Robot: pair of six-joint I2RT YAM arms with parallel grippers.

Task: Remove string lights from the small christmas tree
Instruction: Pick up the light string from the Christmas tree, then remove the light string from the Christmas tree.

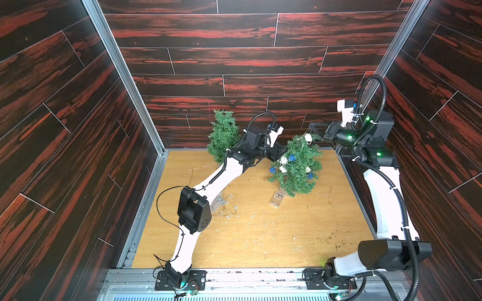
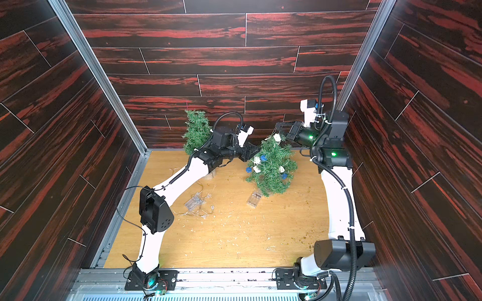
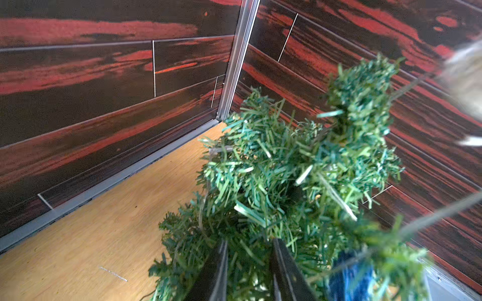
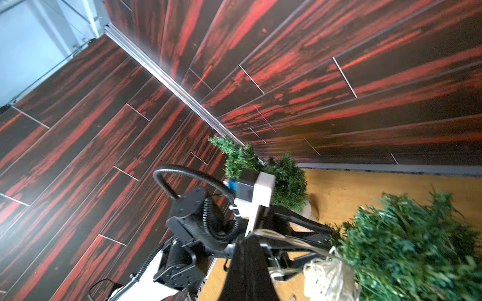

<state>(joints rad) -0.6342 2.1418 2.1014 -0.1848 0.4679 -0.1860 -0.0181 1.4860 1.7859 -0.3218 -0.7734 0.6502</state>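
Observation:
The small christmas tree (image 1: 300,172) stands at the back right of the table, wound with a string of blue and white woven balls (image 1: 283,160). My left gripper (image 1: 280,152) is shut on its branches from the left; in the left wrist view the fingers (image 3: 283,263) straddle green needles. My right gripper (image 1: 312,127) hovers over the treetop, shut on the pale wire (image 4: 281,235) that runs to a white ball (image 4: 328,278). This string's clear battery box (image 1: 277,199) lies in front of the tree. A second strand with its box (image 2: 193,203) lies loose on the table.
A bare second tree (image 1: 223,135) stands at the back wall, behind my left arm. Fallen needles and scraps (image 1: 260,224) litter the wooden table (image 1: 260,250). Dark panelled walls close in on three sides.

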